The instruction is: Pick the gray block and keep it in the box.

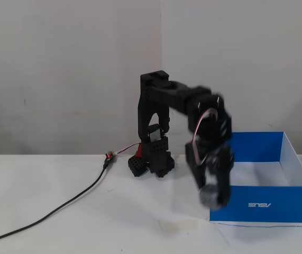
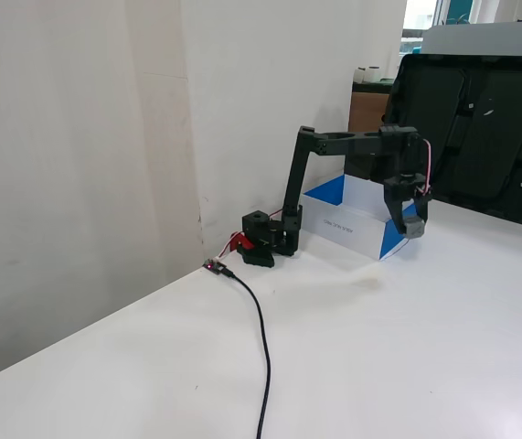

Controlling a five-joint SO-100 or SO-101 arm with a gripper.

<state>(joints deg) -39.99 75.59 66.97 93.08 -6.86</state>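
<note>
My black gripper (image 1: 212, 194) points down and is shut on the gray block (image 1: 210, 193), held in the air just in front of the blue box's (image 1: 277, 203) near left corner. In a fixed view from the side, the gripper (image 2: 412, 225) holds the gray block (image 2: 413, 227) above the table at the box's (image 2: 331, 191) near corner, outside its walls. The box is open on top with a white floor (image 1: 262, 173) and a white logo on its front side. The image of the gripper is motion-blurred.
The arm's base (image 1: 153, 159) stands by the white wall left of the box. A black cable (image 1: 61, 206) runs from a small connector (image 1: 108, 156) across the white table toward the front left. A black molded panel stands along the table's edge.
</note>
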